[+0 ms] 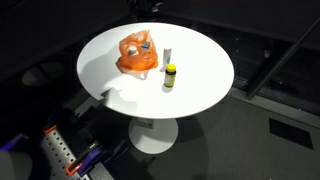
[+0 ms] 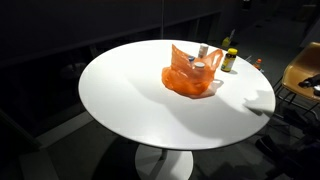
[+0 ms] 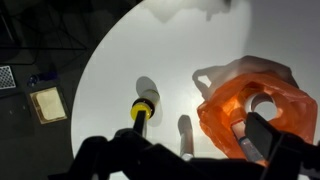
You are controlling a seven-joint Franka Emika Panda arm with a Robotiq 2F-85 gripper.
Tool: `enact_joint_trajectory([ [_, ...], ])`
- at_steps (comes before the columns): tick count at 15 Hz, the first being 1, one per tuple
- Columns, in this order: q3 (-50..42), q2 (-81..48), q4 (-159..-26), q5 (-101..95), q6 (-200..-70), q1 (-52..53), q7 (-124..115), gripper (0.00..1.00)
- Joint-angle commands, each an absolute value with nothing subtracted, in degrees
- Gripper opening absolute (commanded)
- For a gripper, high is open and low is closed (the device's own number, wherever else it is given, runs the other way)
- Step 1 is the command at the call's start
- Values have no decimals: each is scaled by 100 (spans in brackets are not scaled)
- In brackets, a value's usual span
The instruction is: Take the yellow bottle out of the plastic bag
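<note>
The yellow bottle has a black body and a yellow cap. It stands upright on the white round table, outside the orange plastic bag and beside it. In the wrist view the bottle is left of the bag. A small container shows through the bag's plastic. My gripper is open and empty, above the table, with one finger over the bag. It shows in only one of the exterior views.
A slim white cylinder stands between the bottle and the bag. A chair is close to the table's edge. A tan box lies on the dark floor beyond the table rim.
</note>
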State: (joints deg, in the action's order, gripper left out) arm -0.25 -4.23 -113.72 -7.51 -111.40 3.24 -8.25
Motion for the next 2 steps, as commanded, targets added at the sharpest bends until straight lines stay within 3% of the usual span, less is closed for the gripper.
enact_joint_trajectory([
  [1, 31, -426, -11384, -754, -11128, 275, -829, 100],
  [2, 31, -427, -11400, -754, -11128, 275, -830, 100],
])
